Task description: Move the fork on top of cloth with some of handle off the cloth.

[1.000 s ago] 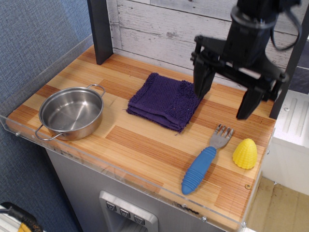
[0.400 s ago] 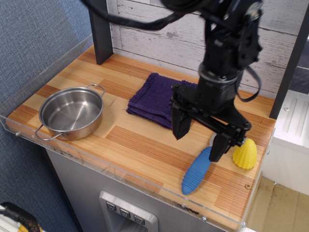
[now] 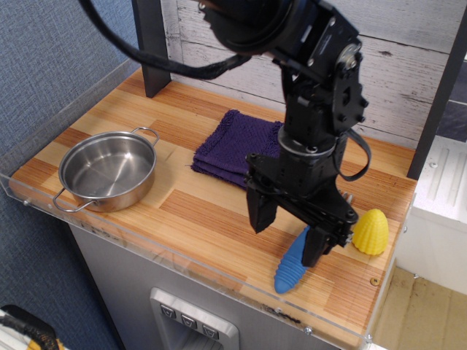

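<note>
The fork lies on the wooden counter at the front right. Only the lower part of its blue ribbed handle (image 3: 291,266) shows; the arm hides the metal head. The dark purple cloth (image 3: 235,149) lies folded at the counter's middle back, partly behind the arm. My gripper (image 3: 287,235) is open, fingers pointing down. Its left finger (image 3: 260,213) stands left of the handle and its right finger (image 3: 315,246) is at the handle's right side. The fingers straddle the handle just above the counter.
A steel pot (image 3: 108,171) stands at the front left. A yellow corn-shaped toy (image 3: 371,231) sits just right of the gripper. A dark post (image 3: 152,45) rises at the back left. A clear acrylic rim (image 3: 182,266) edges the counter's front.
The gripper came from high at the back right, forward and down, and now straddles the fork's handle. The fork, cloth and pot have not moved.
</note>
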Available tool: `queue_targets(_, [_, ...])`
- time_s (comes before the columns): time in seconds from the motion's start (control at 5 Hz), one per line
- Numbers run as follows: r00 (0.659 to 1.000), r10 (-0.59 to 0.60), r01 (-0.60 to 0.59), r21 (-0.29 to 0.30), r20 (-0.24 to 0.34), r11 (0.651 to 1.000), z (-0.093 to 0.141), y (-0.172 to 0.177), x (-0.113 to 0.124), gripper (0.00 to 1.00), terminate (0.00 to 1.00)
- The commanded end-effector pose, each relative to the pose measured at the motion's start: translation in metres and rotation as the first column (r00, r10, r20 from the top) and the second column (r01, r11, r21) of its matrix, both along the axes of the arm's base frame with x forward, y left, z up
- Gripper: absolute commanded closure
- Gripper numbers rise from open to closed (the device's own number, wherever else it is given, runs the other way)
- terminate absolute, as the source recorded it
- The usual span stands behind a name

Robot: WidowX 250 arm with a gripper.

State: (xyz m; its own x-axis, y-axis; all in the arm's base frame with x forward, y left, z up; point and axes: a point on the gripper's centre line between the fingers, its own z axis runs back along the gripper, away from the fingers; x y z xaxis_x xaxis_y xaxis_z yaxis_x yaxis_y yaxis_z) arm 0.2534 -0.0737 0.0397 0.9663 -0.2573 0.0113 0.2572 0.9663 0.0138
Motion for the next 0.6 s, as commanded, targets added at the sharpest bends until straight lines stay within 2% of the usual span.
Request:
queue_targets(0.0, [1.0, 0.014, -0.014, 0.013, 0.025, 1.0, -0.012, -0.006, 0.002, 0.0, 0.0])
queue_targets(0.2, [1.0, 0.017, -0.018, 0.036, 0.017, 0.999, -0.032, -0.017, -0.001, 0.0, 0.0])
queue_targets(0.4, [1.0, 0.01, -0.01, 0.037, -0.016, 0.999, -0.048, -0.024, -0.002, 0.0, 0.0])
